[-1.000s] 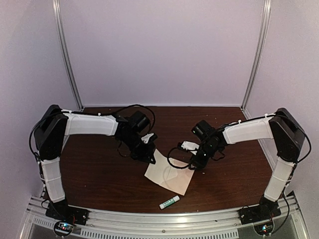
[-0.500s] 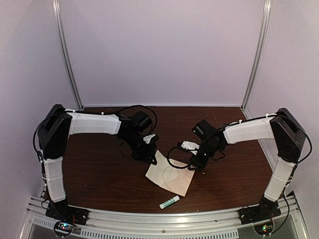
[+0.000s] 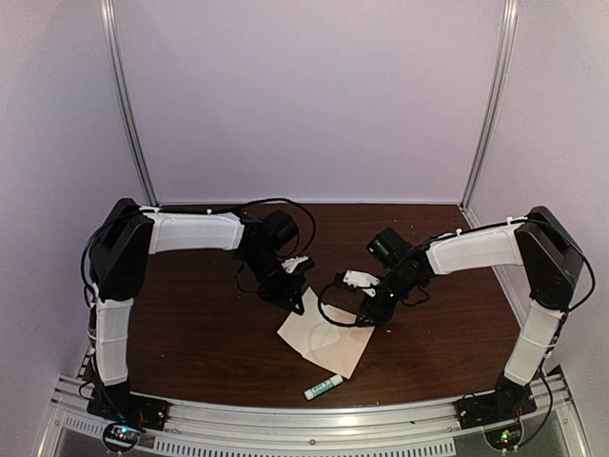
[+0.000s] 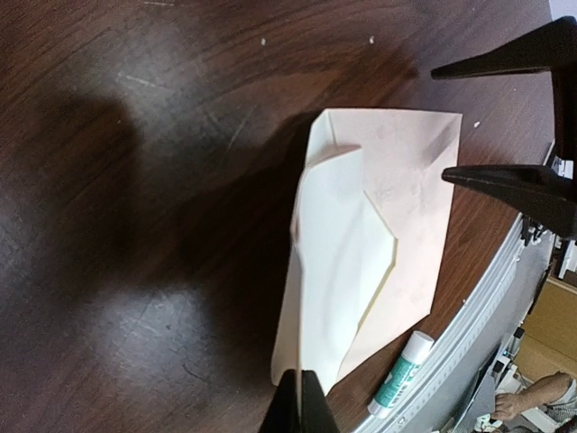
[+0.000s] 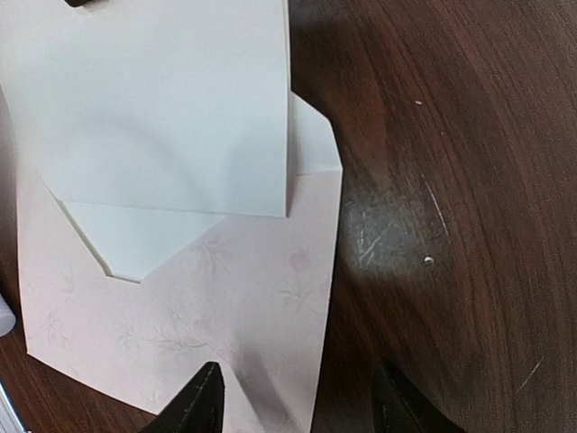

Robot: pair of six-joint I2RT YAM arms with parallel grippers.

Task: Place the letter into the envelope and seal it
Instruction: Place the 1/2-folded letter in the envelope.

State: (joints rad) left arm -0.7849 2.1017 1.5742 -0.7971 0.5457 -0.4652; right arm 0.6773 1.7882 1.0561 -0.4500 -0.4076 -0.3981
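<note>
The envelope (image 3: pixel 328 343) lies flat on the dark wooden table between the two arms, its V-shaped mouth open; faint flowers show on its face (image 5: pixel 243 307). My left gripper (image 3: pixel 297 303) is shut on one edge of the pale letter (image 5: pixel 162 108). It holds the sheet tilted above the envelope's mouth, the free edge overlapping the opening. In the left wrist view the pinched sheet (image 4: pixel 311 343) rises from the closed fingertips (image 4: pixel 302 401) over the tan envelope (image 4: pixel 415 198). My right gripper (image 5: pixel 302 406) hovers open: one finger is over the envelope's corner, the other over bare wood.
A glue stick (image 3: pixel 324 386) with a white cap lies near the table's front edge, just before the metal rail (image 3: pixel 314 419), and shows beside the envelope (image 4: pixel 401 374). The right gripper's fingers (image 4: pixel 514 185) stand close beyond the envelope. Dark wood (image 3: pixel 190 324) surrounds the papers.
The left arm has shifted only slightly right with the letter, keeping it over the envelope. The right gripper has barely moved; its jaws have opened a little wider.
</note>
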